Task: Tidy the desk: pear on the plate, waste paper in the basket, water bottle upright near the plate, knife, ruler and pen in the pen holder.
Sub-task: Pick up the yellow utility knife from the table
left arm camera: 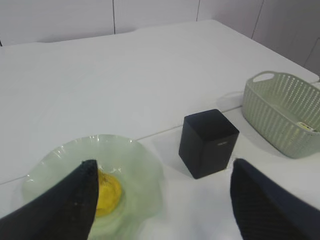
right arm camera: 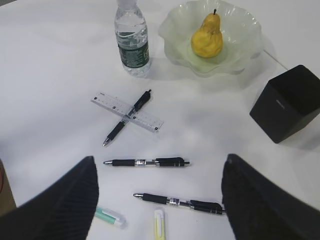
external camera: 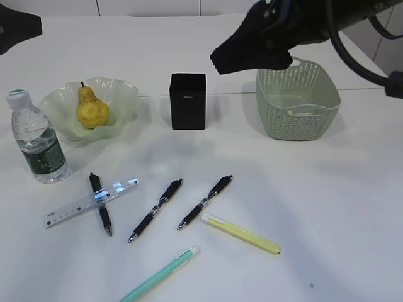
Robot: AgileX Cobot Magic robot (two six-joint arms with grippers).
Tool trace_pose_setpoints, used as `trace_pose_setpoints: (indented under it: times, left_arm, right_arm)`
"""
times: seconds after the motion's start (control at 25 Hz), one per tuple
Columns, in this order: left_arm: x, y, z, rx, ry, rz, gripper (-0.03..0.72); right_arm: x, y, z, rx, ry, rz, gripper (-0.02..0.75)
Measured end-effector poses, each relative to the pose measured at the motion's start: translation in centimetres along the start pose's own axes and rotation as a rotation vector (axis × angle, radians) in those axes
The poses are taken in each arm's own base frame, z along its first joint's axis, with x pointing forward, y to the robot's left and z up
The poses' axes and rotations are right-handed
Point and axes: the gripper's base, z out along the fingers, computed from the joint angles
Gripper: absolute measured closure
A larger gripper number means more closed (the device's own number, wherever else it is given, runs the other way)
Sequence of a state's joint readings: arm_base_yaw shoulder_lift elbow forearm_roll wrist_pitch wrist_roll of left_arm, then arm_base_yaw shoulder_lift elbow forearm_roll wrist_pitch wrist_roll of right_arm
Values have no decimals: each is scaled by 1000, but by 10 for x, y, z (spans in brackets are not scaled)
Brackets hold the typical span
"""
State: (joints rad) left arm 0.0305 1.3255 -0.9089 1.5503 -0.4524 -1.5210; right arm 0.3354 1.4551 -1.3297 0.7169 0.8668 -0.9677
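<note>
**Both end effectors wide and empty, writing tools left on the desk**

Left end effector (left arm camera: 160,200) hangs with its jaws spread wide above the translucent pale green wavy-rimmed glass plate (external camera: 123,94), holding nothing. The clear ribbed plastic water bottle (external camera: 36,141) with white cap stands upright just beside that plate, and the yellow pear (external camera: 92,108) sits inside it.

Further right on the white desk (external camera: 327,207), the short clear plastic ruler (external camera: 69,209) lies across a black pen (external camera: 101,204); two more black pens (external camera: 155,209) lie near it, then the mint-green pen (external camera: 160,275) and the slim pale yellow plastic utility knife (external camera: 242,234). All look light, stiff and smooth; the flat ruler seems hardest to pinch and is probably best taken by its long edges, the knife across its middle.

Behind them stands the matte black square pen holder (external camera: 187,100), then the sage-green perforated plastic basket (external camera: 297,104). Right end effector (right arm camera: 159,200) is likewise spread and empty, high over the pens.
</note>
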Motion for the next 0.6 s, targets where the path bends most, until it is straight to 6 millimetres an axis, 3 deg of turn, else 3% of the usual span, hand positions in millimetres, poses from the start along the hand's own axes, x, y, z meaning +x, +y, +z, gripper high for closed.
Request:
trace_pose_setpoints:
  times: [0.6]
  left_arm:
    - [9, -10, -2, 105, 142, -15, 106]
  right_arm:
    - [5, 3, 0, -32, 57, 21, 144]
